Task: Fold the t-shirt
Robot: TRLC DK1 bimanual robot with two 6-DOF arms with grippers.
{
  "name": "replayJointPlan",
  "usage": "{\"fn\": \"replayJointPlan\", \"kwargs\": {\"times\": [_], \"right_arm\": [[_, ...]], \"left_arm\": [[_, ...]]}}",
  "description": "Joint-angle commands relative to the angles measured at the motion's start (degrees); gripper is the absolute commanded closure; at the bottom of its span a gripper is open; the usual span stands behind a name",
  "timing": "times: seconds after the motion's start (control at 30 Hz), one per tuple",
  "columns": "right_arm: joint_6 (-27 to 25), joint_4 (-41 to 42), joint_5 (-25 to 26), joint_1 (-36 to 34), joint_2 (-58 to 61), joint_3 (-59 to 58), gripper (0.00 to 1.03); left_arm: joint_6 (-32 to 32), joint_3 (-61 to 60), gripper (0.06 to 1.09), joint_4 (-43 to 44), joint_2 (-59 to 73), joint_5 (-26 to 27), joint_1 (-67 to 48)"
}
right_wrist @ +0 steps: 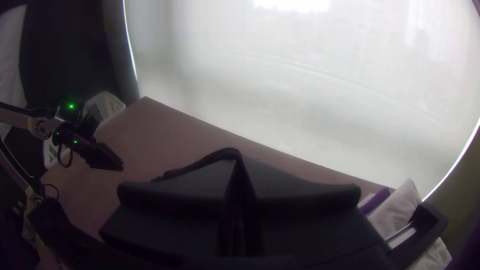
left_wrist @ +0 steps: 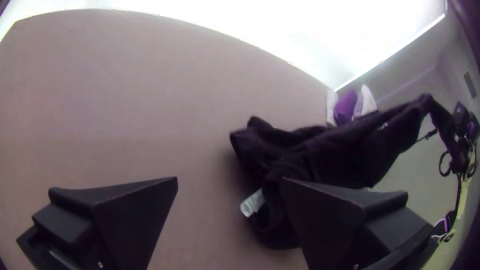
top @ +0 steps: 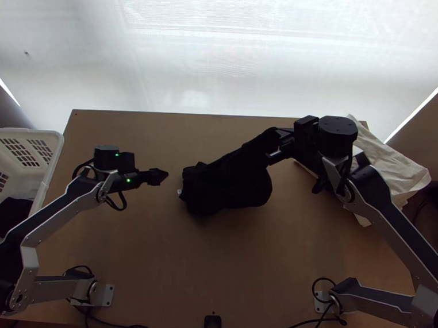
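Observation:
The black t-shirt (top: 230, 184) lies bunched at the middle of the table, its right part lifted towards my right gripper (top: 275, 147), which is shut on it. My left gripper (top: 159, 176) hangs a little left of the bunched end, not touching it. In the left wrist view the left gripper (left_wrist: 227, 182) is open, and the t-shirt (left_wrist: 325, 155) with a pale tag (left_wrist: 252, 202) lies beyond its fingers. In the right wrist view a dark fold of the t-shirt (right_wrist: 220, 154) is pinched in the right gripper (right_wrist: 239, 172).
A white basket (top: 55, 158) with dark cloth inside stands at the far left. Pale cloths (top: 391, 164) lie at the table's back right corner, beneath and beside the right arm. Bare tabletop (top: 204, 267) extends in front of the t-shirt.

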Motion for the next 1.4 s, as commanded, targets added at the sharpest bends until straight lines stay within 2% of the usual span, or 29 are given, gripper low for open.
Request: {"fn": "replayJointPlan", "kwargs": {"times": [0.0, 0.1, 0.33, 0.67, 0.8, 1.03, 1.37], "right_arm": [[0.72, 0.14, -0.08, -1.13, -0.98, -2.60, 1.00], [0.72, 0.14, -0.08, -1.04, -1.06, -2.78, 1.00], [0.72, 0.23, -0.08, -0.86, -1.24, -3.66, 1.00], [-0.43, 0.93, 0.89, -1.22, -1.68, -4.97, 1.00], [-0.95, 3.22, 1.41, -3.50, -3.96, -4.09, 1.00], [-0.95, 4.71, 1.41, -1.66, -6.34, 1.35, 1.00], [-3.15, 13.59, 1.85, -1.83, -7.66, 3.11, 1.00]], "left_arm": [[5.01, 2.13, 0.10, -10.44, 0.90, 2.52, -9.49], [6.15, 2.84, 0.10, -12.55, 0.11, 2.52, -11.34], [3.34, 2.84, 0.10, -2.97, -0.24, 2.25, -11.34], [0.61, 7.23, 0.10, -1.56, 4.77, 2.25, -15.47], [-0.09, 8.20, 0.10, -1.47, 5.21, 2.25, -16.44], [-0.97, 8.37, 0.10, -1.47, 5.21, 2.25, -16.70], [-1.59, 8.28, 0.10, -1.47, 6.09, 2.25, -18.99]]}}
